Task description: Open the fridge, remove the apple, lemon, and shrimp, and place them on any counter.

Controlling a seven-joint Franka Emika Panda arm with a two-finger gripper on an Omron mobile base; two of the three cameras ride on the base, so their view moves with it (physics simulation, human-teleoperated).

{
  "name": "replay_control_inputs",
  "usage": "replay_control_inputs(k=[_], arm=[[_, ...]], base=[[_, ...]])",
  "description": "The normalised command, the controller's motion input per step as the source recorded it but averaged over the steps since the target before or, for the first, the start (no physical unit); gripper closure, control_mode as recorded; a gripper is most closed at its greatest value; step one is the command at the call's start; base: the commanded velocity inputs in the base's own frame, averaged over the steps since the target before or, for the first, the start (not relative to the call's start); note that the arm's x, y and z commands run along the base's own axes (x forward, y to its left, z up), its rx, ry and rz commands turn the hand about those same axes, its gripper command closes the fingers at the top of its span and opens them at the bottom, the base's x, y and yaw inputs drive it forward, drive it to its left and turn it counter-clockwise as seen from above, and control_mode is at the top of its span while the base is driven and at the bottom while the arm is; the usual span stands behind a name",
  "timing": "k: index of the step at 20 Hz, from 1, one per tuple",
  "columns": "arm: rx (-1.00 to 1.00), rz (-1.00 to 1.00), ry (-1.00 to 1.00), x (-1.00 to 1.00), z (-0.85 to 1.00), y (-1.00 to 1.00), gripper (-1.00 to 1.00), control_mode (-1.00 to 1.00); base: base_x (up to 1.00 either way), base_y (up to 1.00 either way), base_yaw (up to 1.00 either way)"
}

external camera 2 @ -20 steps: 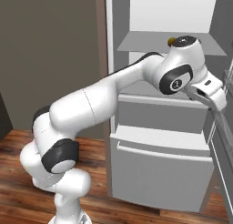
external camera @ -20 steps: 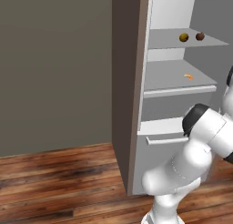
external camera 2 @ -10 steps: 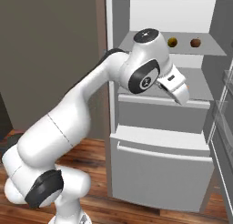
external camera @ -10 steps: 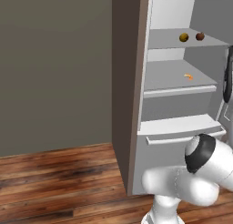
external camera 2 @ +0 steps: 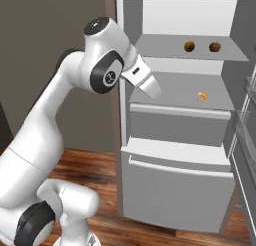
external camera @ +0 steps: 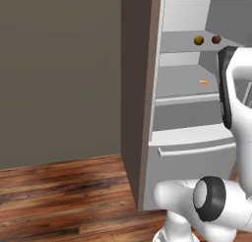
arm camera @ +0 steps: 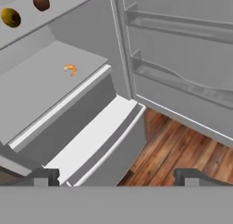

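Note:
The fridge stands open, its door swung aside. On the upper shelf the yellow lemon lies left of the dark red apple, a short gap between them. They also appear as lemon and apple. The orange shrimp lies alone on the middle shelf. My gripper hangs open and empty in front of the middle shelf's left end, apart from the shrimp. The counter is out of view.
A closed lower drawer juts out under the shelves. The door's inner racks stand at the right. Wooden floor and a grey wall lie to the fridge's left.
My hand has swung left across the fridge opening, from beside the door at the right to the left end of the middle shelf. The food has not moved.

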Motion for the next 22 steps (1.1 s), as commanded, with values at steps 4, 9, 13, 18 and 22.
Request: replay_control_inputs(k=[4,9,13,18,22], arm=[[-0.01,0.00,0.00,-0.08,0.49,1.00,-1.00,-1.00],[-0.09,0.12,0.00,-0.13,0.09,0.89,-1.00,-1.00],[-0.06,0.33,-0.02,-0.04,-0.05,0.81,-1.00,-1.00],[0.00,0.46,0.00,-0.03,0.00,0.70,-1.00,-1.00],[0.00,0.43,0.00,0.00,0.00,0.60,-1.00,-1.00]], base=[[0.00,0.00,0.00],[0.00,0.00,0.00],[0.00,0.00,0.00],[0.00,0.00,0.00],[0.00,0.00,0.00]])
